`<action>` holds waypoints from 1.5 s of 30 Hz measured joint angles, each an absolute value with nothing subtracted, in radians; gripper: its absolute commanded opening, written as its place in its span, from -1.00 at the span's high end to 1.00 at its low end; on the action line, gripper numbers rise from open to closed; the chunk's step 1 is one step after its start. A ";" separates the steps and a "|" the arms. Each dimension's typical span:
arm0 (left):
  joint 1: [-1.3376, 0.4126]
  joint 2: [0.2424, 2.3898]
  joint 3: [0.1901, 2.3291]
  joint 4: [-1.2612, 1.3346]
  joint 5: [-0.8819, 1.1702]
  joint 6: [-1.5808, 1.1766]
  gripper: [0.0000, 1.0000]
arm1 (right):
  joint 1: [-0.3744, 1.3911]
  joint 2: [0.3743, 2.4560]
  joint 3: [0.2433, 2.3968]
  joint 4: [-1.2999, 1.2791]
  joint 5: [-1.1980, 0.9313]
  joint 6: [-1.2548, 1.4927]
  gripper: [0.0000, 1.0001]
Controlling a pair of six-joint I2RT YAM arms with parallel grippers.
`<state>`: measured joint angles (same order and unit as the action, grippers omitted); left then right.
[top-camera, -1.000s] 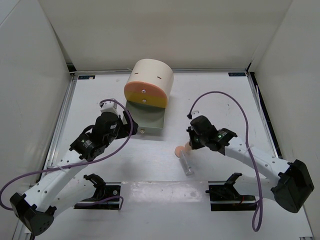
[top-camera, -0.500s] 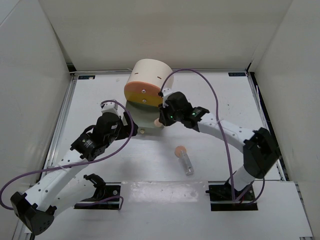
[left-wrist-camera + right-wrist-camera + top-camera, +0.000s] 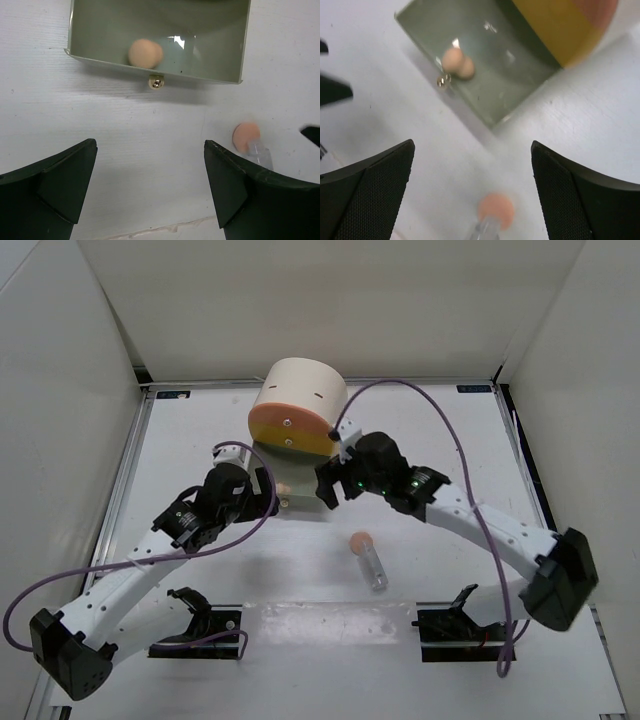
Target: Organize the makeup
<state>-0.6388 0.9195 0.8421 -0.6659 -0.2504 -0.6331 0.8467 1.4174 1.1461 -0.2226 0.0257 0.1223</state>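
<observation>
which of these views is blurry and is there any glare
Right wrist: blurred throughout, the sponge in the drawer looks doubled. Left wrist: sharp, with a bright glare patch on the drawer floor. Top external: evenly lit, soft shadows.

On your white tabletop point(image 3: 430, 440), a cream cylindrical box with an orange-yellow front point(image 3: 300, 390) stands at the far middle. Its grey-green drawer point(image 3: 210, 45) is pulled out toward you along the surface. Nearer you, apart from the drawer, a round peach sponge point(image 3: 359, 540) touches the far end of a clear plastic tube point(image 3: 374, 567) (the tube lies flat, angled slightly rightward). At the near edge, a glossy scuffed patch point(image 3: 330, 620) lies between two black base brackets, left point(image 3: 205, 615) and right point(image 3: 460, 625).
</observation>
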 measured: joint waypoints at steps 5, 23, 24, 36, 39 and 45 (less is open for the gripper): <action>-0.639 0.937 0.842 -0.662 -0.247 -0.621 -0.97 | 0.857 1.203 0.955 -0.352 0.045 0.145 -0.97; -0.639 1.034 0.842 -0.618 -0.209 -0.603 -0.97 | 0.956 1.220 0.594 -0.429 0.076 0.444 0.53; -0.639 1.032 0.842 -0.617 -0.206 -0.603 -0.97 | 0.958 1.219 0.593 -0.422 0.079 0.455 0.64; -0.639 0.982 0.842 -0.623 -0.199 -0.591 -0.97 | 1.016 1.179 0.883 -0.518 0.164 0.352 0.78; -0.639 0.951 0.842 -0.633 -0.204 -0.591 -0.97 | 1.006 1.272 1.042 -0.441 0.178 0.218 0.78; -0.639 0.873 0.842 -0.681 -0.244 -0.601 -0.97 | 0.926 1.652 1.358 -0.302 0.059 -0.054 0.66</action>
